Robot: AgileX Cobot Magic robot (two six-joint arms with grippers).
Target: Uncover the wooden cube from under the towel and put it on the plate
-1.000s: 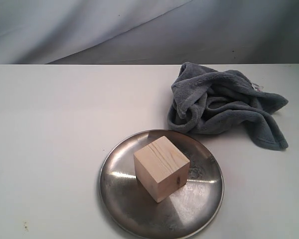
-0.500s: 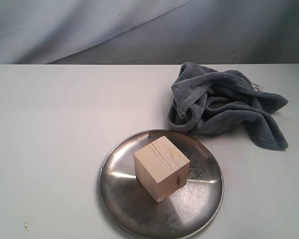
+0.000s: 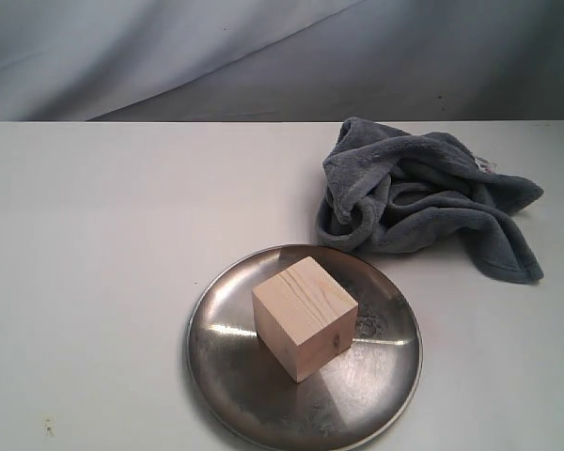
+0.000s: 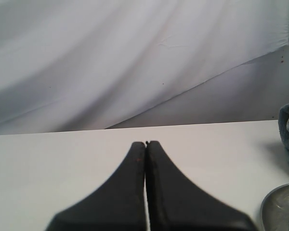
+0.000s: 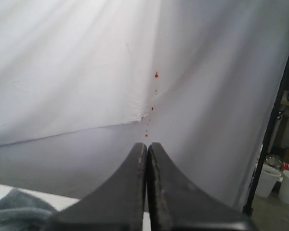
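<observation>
The wooden cube (image 3: 305,317) is sitting uncovered inside the plate (image 3: 226,376), which is lying by the near edge of the bench (image 3: 103,216), about midway along. The towel (image 3: 423,202) is lying crumpled toward the far right corner, just beside the plate's rim. The left gripper (image 4: 146,143) and the right gripper (image 5: 147,144) are each showing fingers pressed together, holding nothing. The placing step is looking finished, so the next move is probably calling only for keeping both arms clear of the plate.

White table (image 3: 103,235): plate (image 3: 227,378) near front, towel (image 3: 423,202) (crumpled) just behind, rightward.
</observation>
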